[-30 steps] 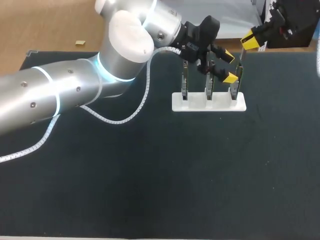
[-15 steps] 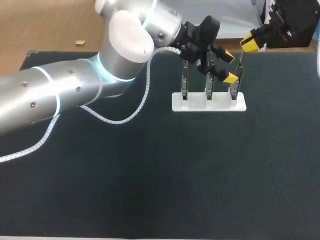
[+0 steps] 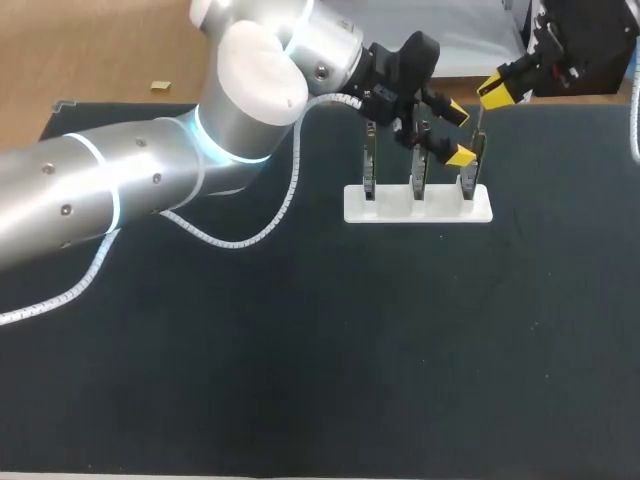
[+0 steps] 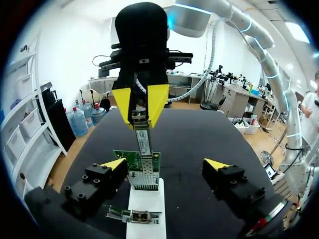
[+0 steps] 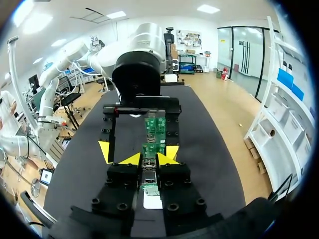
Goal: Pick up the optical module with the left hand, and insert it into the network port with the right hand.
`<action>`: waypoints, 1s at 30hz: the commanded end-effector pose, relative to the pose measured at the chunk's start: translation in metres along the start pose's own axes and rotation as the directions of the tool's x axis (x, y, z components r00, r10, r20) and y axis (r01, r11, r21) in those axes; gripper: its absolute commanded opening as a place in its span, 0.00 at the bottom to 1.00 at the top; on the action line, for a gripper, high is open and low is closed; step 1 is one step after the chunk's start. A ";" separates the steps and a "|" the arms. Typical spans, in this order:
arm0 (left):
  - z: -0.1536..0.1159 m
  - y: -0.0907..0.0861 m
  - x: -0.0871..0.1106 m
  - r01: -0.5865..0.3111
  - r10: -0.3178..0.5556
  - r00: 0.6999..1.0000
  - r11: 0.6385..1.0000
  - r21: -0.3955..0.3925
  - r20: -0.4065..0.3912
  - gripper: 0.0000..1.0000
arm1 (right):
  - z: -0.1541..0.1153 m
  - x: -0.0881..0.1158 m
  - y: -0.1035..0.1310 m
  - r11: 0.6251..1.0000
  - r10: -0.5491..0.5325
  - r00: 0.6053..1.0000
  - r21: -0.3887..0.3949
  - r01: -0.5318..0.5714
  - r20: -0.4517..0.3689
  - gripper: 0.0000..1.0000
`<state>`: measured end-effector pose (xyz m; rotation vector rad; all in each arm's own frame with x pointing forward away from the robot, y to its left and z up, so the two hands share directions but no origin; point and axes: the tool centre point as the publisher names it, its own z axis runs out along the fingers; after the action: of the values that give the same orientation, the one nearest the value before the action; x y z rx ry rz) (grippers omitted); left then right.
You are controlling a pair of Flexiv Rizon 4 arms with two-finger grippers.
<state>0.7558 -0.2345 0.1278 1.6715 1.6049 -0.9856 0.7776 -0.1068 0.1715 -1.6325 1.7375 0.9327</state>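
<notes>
My left arm (image 3: 150, 180) lies across the dark table (image 3: 300, 380) from the left. Its reach ends at the white stand (image 3: 385, 212), where three network cards stand upright in a row. The left gripper (image 3: 458, 132) is spread wide and grasps nothing. Its yellow tips sit either side of the rightmost card (image 4: 137, 162), one of them close against the card's edge, though the left wrist view does not settle whether it touches. Further right, the right gripper (image 3: 495, 92) hangs just above that same card. It is clenched on the optical module (image 4: 143, 141), which points straight down with its lower end at the card's top edge, about where the port should open.

The main risk is a skewed entry. If the module is slightly off the port's line or tilted in the grip, it would likely catch on the port's lip, and the downward push would then go into the card instead. The stand appears only to rest on the table, so a sideways load could rock it or lean the card over.

The right gripper holds the module near its upper end, so a jam could make the module pivot or slide between the fingers.

The two grippers are also very near each other. A small drift by either one could knock the other, or press the left finger against the card and shift the port off line. A weak push may leave the module only half seated.
</notes>
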 end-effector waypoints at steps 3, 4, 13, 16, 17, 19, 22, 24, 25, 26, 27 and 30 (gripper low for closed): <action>0.000 0.001 -0.001 0.002 -0.002 1.000 1.000 0.002 -0.005 1.00 | 0.002 0.000 0.000 1.000 -0.001 1.000 0.000 0.001 -0.006 0.00; 0.000 0.001 -0.001 0.002 -0.002 1.000 1.000 0.002 -0.005 1.00 | 0.002 0.001 0.000 1.000 0.000 1.000 -0.001 0.000 -0.007 0.00; 0.000 0.001 -0.001 0.002 -0.002 1.000 1.000 0.002 -0.005 1.00 | 0.002 0.002 0.001 1.000 0.002 1.000 -0.004 -0.002 -0.012 0.00; 0.000 0.001 -0.001 0.002 -0.002 1.000 1.000 0.002 -0.005 1.00 | 0.004 0.003 0.001 1.000 0.004 1.000 -0.008 -0.004 -0.014 0.00; 0.000 0.001 -0.001 0.002 -0.002 1.000 1.000 0.002 -0.005 1.00 | 0.004 0.004 0.001 1.000 0.007 1.000 -0.008 -0.008 -0.015 0.00; 0.000 0.001 -0.001 0.002 -0.002 1.000 1.000 0.002 -0.005 1.00 | 0.005 0.005 0.000 1.000 0.012 1.000 -0.008 -0.012 -0.016 0.00; 0.000 0.001 -0.001 0.002 -0.002 1.000 1.000 0.002 -0.005 1.00 | 0.006 0.007 -0.001 1.000 0.019 1.000 -0.009 -0.019 -0.017 0.00; 0.000 0.001 -0.001 0.002 -0.002 1.000 1.000 0.002 -0.005 1.00 | 0.007 0.008 -0.001 1.000 0.022 1.000 -0.008 -0.022 -0.018 0.00; 0.000 0.001 -0.001 0.002 -0.002 1.000 1.000 0.002 -0.005 1.00 | 0.007 0.009 -0.002 1.000 0.024 1.000 -0.007 -0.024 -0.017 0.00; 0.000 0.001 -0.001 0.002 -0.002 1.000 1.000 0.002 -0.005 1.00 | 0.008 0.009 -0.002 1.000 0.025 1.000 -0.006 -0.025 -0.016 0.00; 0.000 0.001 -0.001 0.002 -0.002 1.000 1.000 0.002 -0.005 1.00 | 0.008 0.009 -0.002 1.000 0.026 1.000 -0.006 -0.026 -0.015 0.00; 0.000 0.001 -0.001 0.002 -0.002 1.000 1.000 0.002 -0.005 1.00 | 0.010 0.011 -0.003 0.999 0.031 0.999 -0.006 -0.031 -0.016 0.00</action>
<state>0.7558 -0.2345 0.1278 1.6716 1.6049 -0.9856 0.7777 -0.1063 0.1600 -1.6257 1.7759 0.9405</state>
